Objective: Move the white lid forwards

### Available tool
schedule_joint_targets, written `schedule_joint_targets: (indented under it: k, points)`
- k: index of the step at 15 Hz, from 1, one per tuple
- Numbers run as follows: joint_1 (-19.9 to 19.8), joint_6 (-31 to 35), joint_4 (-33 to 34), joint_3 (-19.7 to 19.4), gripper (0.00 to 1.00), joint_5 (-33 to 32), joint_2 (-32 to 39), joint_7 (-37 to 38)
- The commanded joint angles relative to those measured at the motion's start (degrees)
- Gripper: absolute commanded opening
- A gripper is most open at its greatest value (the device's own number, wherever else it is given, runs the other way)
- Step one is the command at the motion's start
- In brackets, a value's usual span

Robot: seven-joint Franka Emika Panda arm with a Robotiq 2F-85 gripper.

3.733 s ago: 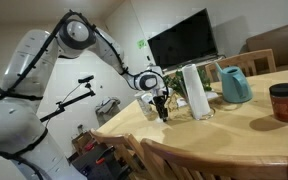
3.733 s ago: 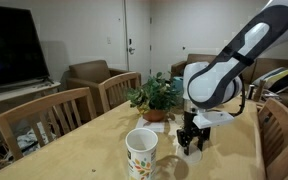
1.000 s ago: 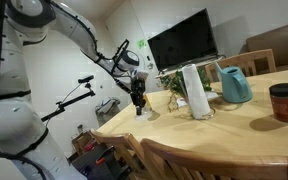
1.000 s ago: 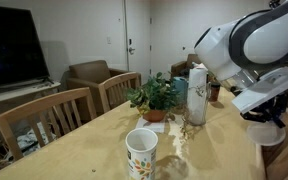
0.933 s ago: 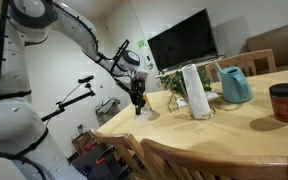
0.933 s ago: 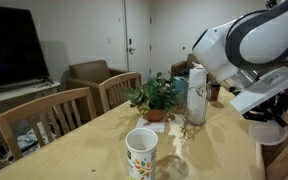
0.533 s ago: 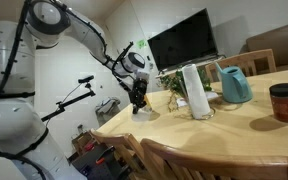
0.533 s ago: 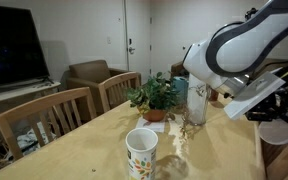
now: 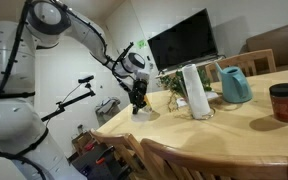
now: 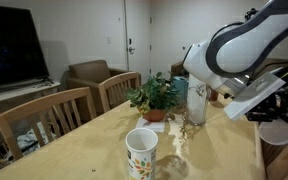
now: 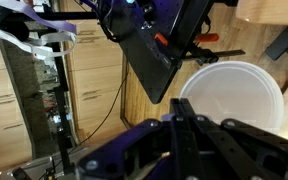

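The white lid (image 11: 239, 95) is a flat round disc, and my gripper (image 11: 179, 104) is shut on its rim. In the wrist view the lid hangs over the wooden floor, past the table corner (image 11: 269, 10). In an exterior view the gripper (image 9: 137, 99) is at the near end of the table with the lid (image 9: 134, 109) showing as a small white patch under it. In an exterior view the lid (image 10: 278, 132) hangs at the right edge of the picture below the wrist.
On the table stand a patterned white cup (image 10: 141, 152), a potted plant (image 10: 156, 98), a tall white cylinder (image 9: 192, 90), a teal jug (image 9: 235, 85) and a red jar (image 9: 284, 102). Wooden chairs (image 10: 54, 112) ring the table. Black equipment (image 11: 154, 55) lies on the floor below.
Over the last second the arm swung and tilted the wrist, carrying the lid slightly sideways beyond the table's end. In the last half second nothing has moved.
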Motion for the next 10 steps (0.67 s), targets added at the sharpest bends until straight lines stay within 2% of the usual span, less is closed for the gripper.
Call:
schedule_joint_targets:
  k: [1,10]
  points:
    - [-0.1,-3.7,2.3,0.4,0.0,-0.1,1.8,1.3]
    - [1.8,-14.8,11.4,0.1,0.0,0.1,9.8,7.3]
